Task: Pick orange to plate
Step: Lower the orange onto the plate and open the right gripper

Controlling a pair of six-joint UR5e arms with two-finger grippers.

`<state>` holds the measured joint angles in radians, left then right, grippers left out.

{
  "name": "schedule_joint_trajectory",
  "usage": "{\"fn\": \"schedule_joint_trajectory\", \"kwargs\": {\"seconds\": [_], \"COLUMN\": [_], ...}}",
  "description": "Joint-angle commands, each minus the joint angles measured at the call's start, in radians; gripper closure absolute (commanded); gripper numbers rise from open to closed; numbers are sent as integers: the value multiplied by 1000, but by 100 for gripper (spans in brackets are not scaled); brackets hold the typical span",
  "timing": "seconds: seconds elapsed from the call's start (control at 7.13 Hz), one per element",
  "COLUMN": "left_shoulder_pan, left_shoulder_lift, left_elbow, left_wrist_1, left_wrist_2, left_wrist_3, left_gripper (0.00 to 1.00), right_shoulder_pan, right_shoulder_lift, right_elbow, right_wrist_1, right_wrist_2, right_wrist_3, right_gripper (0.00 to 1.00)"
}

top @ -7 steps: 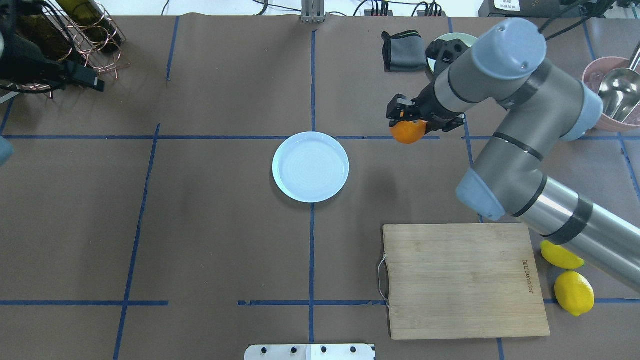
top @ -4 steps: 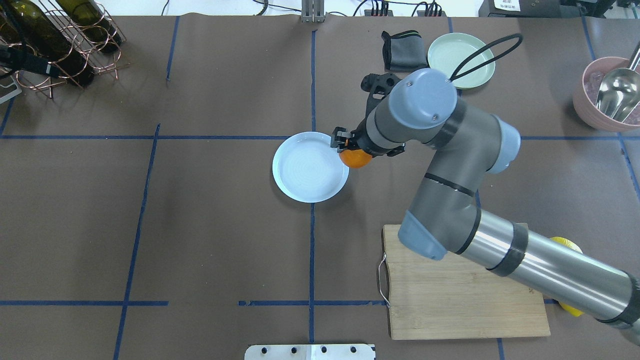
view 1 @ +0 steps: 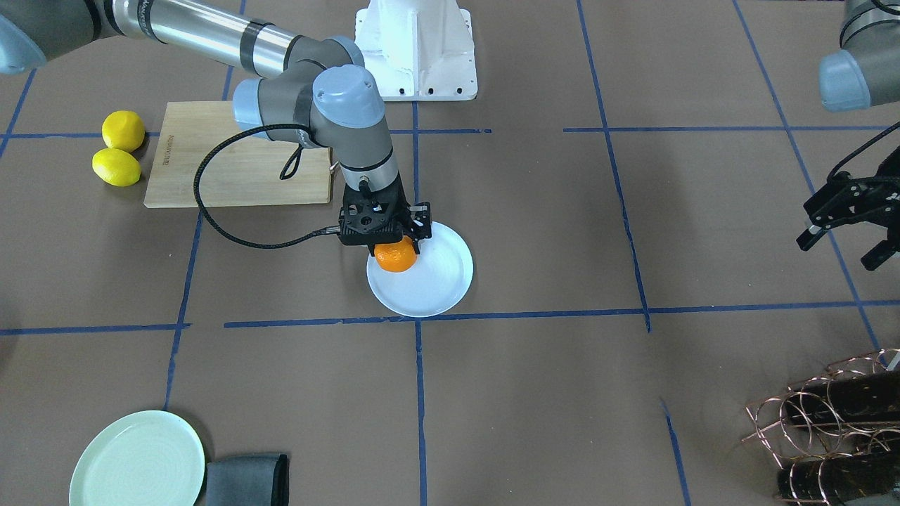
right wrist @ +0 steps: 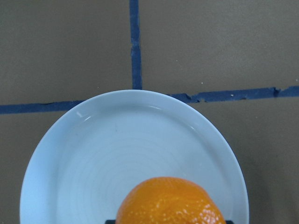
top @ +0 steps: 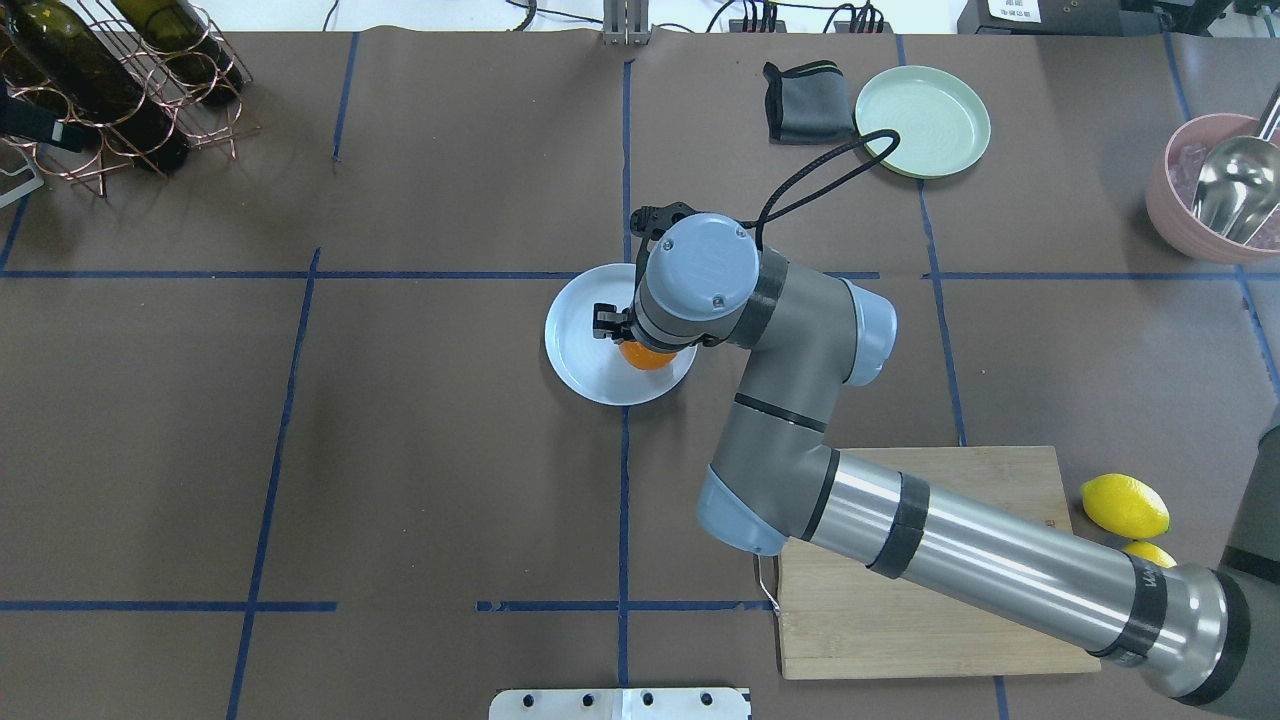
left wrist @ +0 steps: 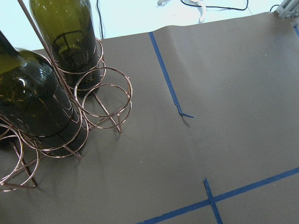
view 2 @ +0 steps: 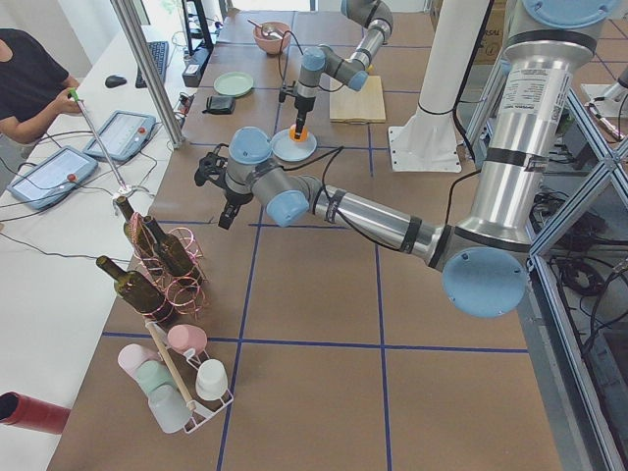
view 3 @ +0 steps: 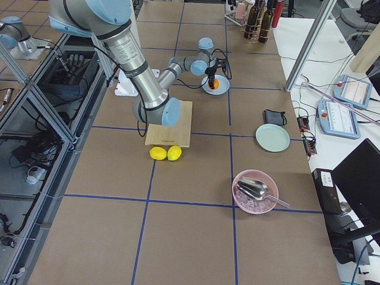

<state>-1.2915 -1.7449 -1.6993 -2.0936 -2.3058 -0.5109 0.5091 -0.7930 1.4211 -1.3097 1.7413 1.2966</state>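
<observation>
The orange (view 1: 396,257) sits between the fingers of my right gripper (view 1: 394,247), which is shut on it. It hangs low over the pale bluish-white plate (view 1: 437,282), on the side nearest the cutting board; I cannot tell whether it touches. From overhead the wrist covers most of the orange (top: 645,358) and part of the plate (top: 578,342). The right wrist view shows the orange (right wrist: 170,201) at the bottom edge with the plate (right wrist: 117,149) beneath. My left gripper (view 1: 842,246) hovers open and empty far off beside the wine rack.
A wooden cutting board (top: 930,570) lies under the right arm, with two lemons (top: 1125,505) beside it. A mint-green plate (top: 922,120), a grey cloth (top: 800,100) and a pink bowl with a ladle (top: 1215,190) stand at the back right. A bottle rack (top: 120,80) is at the back left.
My right arm has swung left with the orange, from right of the plate to over it. The left arm has pulled back further to the left.
</observation>
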Motion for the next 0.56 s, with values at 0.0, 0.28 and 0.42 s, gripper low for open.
{"fn": "schedule_joint_trajectory", "kwargs": {"seconds": [0.0, 0.28, 0.42], "left_shoulder_pan": [0, 0, 6], "left_shoulder_lift": [8, 11, 42], "left_elbow": [19, 30, 30], "left_wrist_1": [9, 9, 10], "left_wrist_2": [0, 0, 0], "left_wrist_3": [2, 2, 24], "left_gripper": [0, 0, 0], "right_shoulder_pan": [0, 26, 78], "right_shoulder_lift": [37, 44, 46], "right_elbow": [-36, -24, 20], "right_wrist_1": [3, -9, -96], "right_wrist_2": [-3, 35, 117], "right_wrist_3": [10, 26, 26], "right_gripper": [1, 0, 0]}}
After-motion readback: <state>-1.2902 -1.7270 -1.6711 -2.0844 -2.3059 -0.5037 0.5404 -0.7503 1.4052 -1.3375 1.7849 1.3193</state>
